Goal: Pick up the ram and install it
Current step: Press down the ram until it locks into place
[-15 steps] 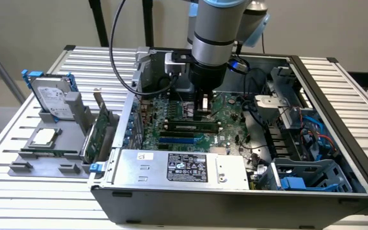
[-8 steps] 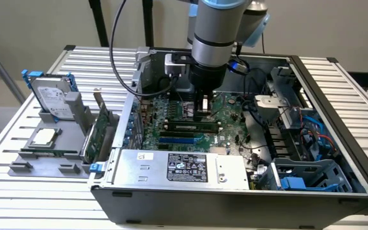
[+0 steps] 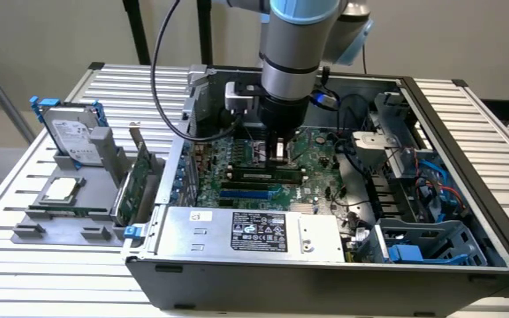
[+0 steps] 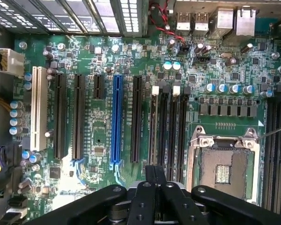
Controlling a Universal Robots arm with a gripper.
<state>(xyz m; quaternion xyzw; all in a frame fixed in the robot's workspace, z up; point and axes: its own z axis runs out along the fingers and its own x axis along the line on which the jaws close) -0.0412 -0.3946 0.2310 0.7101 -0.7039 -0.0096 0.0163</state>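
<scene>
Your gripper (image 3: 278, 154) sits low over the motherboard (image 4: 103, 136), fingers pinched together on the ram (image 4: 154, 174) at six o'clock.

Grey robot arm (image 3: 297, 40) cut off at upper frame edge, black gripper fingers (image 4: 155, 174) cropped by frame edge, green motherboard (image 3: 264, 172) partly hidden behind arm

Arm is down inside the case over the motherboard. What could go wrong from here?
1. The tool hangs low over the black memory slots, right beside the open processor socket. A sideways drift could strike the socket's exposed contacts.
2. The black cable hanging off the arm runs close to the case wall and might snag on it.
</scene>
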